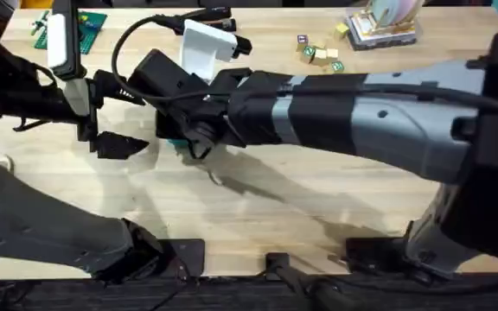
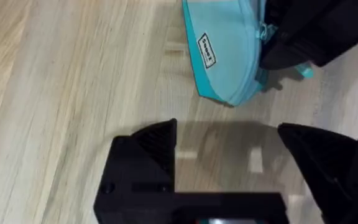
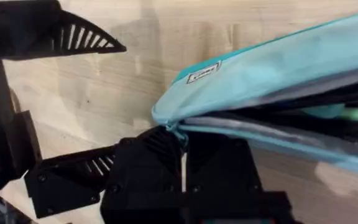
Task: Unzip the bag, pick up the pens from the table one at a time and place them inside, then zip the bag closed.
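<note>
A big light wooden table (image 1: 258,199) with lines in the wood fills the space. At the far edge sit some small coloured blocks (image 1: 318,54), a rack of round plates on a clear box and a green board (image 1: 85,30).

The right arm reaches across the middle of the table, big and dark under the camera. The right gripper (image 3: 182,158) has its two black fingers squeezed tight together on the end of the long teal cloth bag (image 3: 272,81), right at the end of the zip. The bag's mouth is open, and dark and green things show inside it. A small white label (image 2: 206,50) is sewn on the side of the bag. In the overhead view just a bit of teal (image 1: 176,143) peeks out from under the right arm.

The left gripper (image 2: 229,165) is near the bag but not touching it. Its fingers are spread wide apart, with bare table between them and nothing held.
</note>
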Action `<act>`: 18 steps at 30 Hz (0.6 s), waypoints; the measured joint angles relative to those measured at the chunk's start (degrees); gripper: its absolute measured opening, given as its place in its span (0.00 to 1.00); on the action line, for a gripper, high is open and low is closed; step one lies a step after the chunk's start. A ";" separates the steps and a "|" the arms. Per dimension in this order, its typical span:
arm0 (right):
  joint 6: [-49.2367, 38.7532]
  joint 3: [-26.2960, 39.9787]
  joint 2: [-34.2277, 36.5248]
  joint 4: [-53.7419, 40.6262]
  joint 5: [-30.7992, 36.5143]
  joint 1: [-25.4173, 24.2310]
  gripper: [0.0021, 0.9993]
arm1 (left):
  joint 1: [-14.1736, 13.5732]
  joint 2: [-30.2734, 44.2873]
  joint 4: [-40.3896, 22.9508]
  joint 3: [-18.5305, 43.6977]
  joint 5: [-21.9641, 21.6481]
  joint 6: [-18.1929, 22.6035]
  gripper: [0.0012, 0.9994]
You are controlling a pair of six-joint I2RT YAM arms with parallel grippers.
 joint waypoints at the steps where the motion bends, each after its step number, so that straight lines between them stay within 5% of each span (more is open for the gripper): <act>1: -0.37 0.00 -0.18 -0.07 -0.02 0.00 0.03 | 0.00 0.00 0.00 0.00 0.00 0.00 0.99; 10: -5.14 0.00 -5.39 -0.45 -0.13 -0.02 0.03 | 0.00 0.00 -0.68 0.00 0.50 0.02 0.99; 18: -5.88 0.00 -6.56 -1.27 -0.90 -0.63 0.03 | 0.00 0.00 -3.32 0.00 7.68 0.02 0.99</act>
